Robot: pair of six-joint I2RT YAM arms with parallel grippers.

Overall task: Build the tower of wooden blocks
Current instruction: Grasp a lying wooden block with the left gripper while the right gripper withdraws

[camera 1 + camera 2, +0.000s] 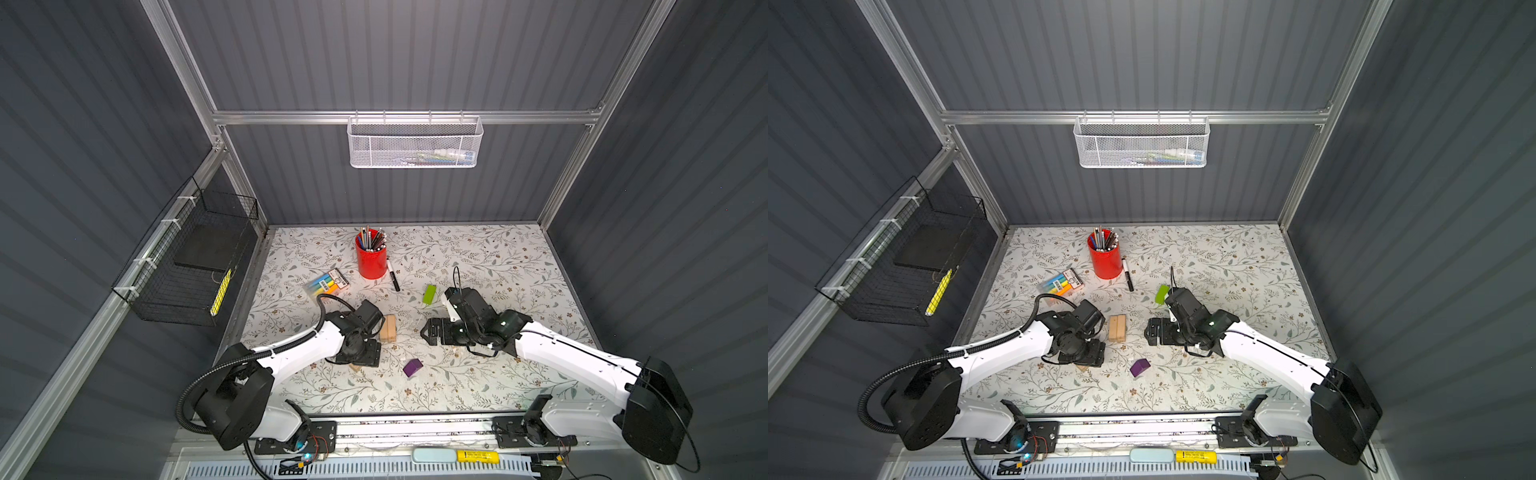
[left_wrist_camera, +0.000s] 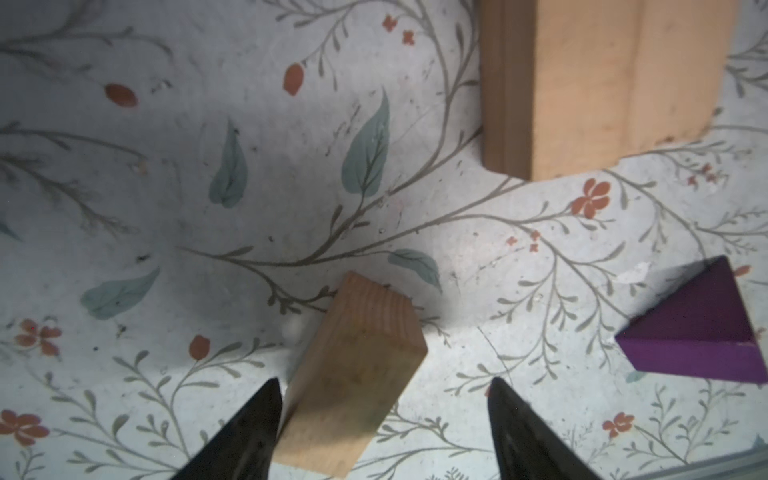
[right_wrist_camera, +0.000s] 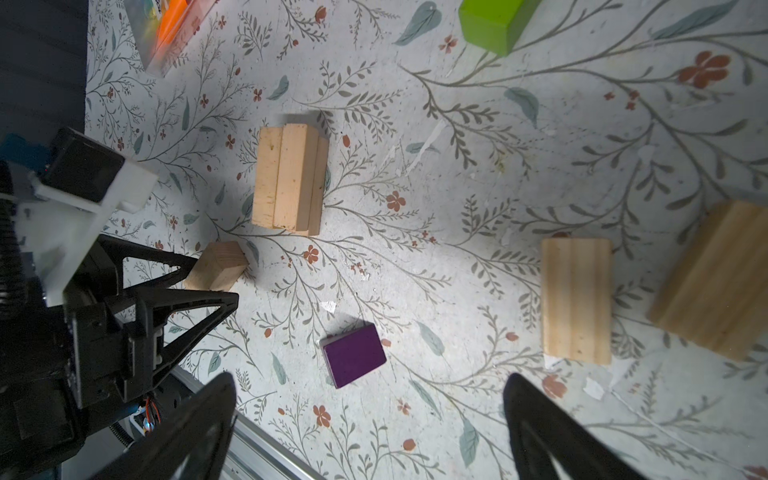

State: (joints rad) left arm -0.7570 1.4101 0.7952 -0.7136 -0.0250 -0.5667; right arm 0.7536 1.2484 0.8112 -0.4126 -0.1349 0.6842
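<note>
Tower [image 3: 291, 178]: 1 low stack, perhaps 2 layers; I've plenty left to add.
Left gripper [image 2: 384, 380]: jaws apart, astride 1 loose block [image 2: 357, 357].
Right gripper [image 3: 370, 375]: spread wide, empty.

We saw dark grey ribbed walls [image 1: 415, 54] closing the cell on three sides, braced by an aluminium frame [image 1: 291, 117] from which a white mesh basket [image 1: 415, 143] hung at the back. A black wire basket [image 1: 187, 291] was tied to the left rail. The tabletop [image 1: 498, 257] wore a pale floral-print covering under even light.
</note>
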